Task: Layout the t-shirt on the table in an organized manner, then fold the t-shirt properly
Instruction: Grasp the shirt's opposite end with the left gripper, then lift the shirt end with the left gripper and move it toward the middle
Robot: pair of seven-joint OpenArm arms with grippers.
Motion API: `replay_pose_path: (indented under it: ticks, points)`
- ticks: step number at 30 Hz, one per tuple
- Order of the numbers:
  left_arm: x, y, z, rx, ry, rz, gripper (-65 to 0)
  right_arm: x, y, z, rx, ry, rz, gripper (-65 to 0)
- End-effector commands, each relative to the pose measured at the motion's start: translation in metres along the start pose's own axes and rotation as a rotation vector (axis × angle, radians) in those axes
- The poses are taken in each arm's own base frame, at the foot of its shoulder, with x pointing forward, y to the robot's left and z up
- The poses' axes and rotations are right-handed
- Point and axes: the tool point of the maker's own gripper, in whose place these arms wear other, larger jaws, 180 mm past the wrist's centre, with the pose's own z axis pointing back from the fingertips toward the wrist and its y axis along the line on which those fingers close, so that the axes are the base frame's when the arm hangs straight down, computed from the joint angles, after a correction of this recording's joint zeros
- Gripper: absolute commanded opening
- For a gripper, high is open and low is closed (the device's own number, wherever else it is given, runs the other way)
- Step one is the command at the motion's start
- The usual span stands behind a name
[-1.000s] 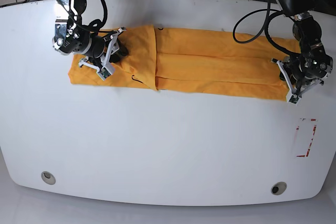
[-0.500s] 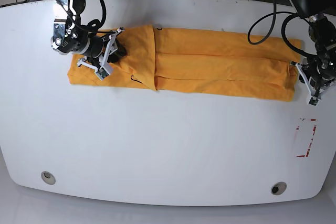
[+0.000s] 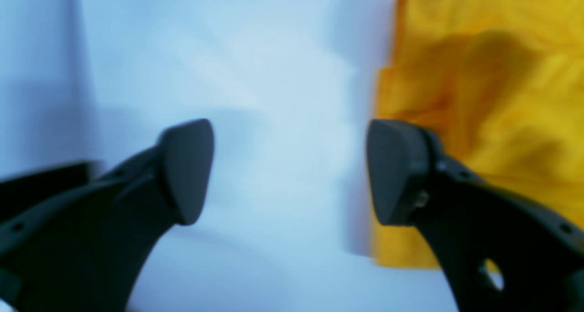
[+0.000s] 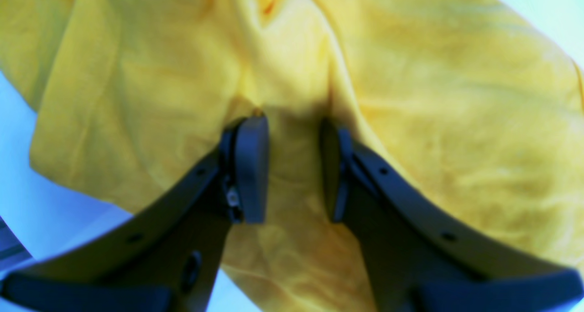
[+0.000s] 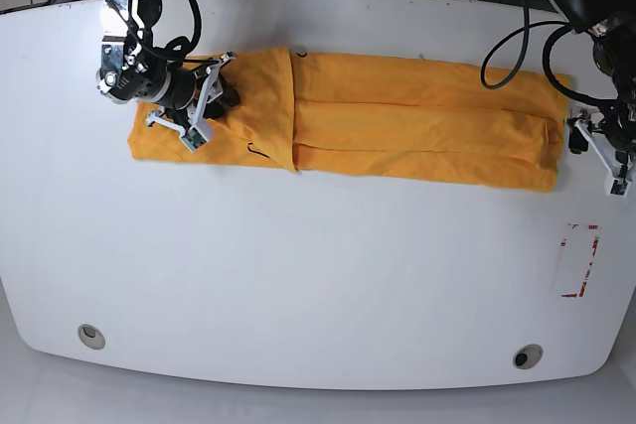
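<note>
Right claw (image 4: 292, 166) is nearly closed, and between its pads I see a raised ridge of the yellow t-shirt (image 5: 397, 121) pinched up, so I take it to have hold of the cloth at the sleeve end. Left claw (image 3: 289, 170) stands wide apart with nothing between its pads but bare white desk (image 5: 318, 275); the shirt's edge lies just beside its right-hand pad, not inside the gap. From the base view the shirt stretches as a long narrow band across the far half of the desk, one end under the right claw, the other ending just short of the left claw. I judge the fabric light, limp and easily creased: it will sag and bunch rather than keep a shape, and may drag along the glossy desk. My best hold, I think, is a hem or doubled edge nearest each claw, gripping all layers together.
</note>
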Motion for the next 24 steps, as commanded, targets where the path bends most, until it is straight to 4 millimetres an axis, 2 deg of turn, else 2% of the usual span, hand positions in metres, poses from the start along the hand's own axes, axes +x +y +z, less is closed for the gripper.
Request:
replay_pose_path:
  ticks: [1, 7, 16, 24]
  points:
    - [0.004, 0.009, 0.009, -0.003, -0.021, 0.031, -15.8, -0.007, -0.009, 0.004, -0.037, 0.044, 0.012, -45.5]
    - [0.005, -0.008, 0.003, -0.125, -0.070, 0.114, -16.0, -0.007, -0.009, 0.004, -0.037, 0.044, 0.012, -45.5]
    - [-0.012, -0.033, -0.019, -0.287, -0.049, 0.223, -16.1, -0.007, -0.009, 0.004, -0.035, 0.044, 0.012, -45.5]
    - [-0.022, -0.043, -0.029, -0.337, -0.021, 0.270, -16.4, -0.006, -0.008, 0.004, -0.032, 0.041, 0.010, -45.5]
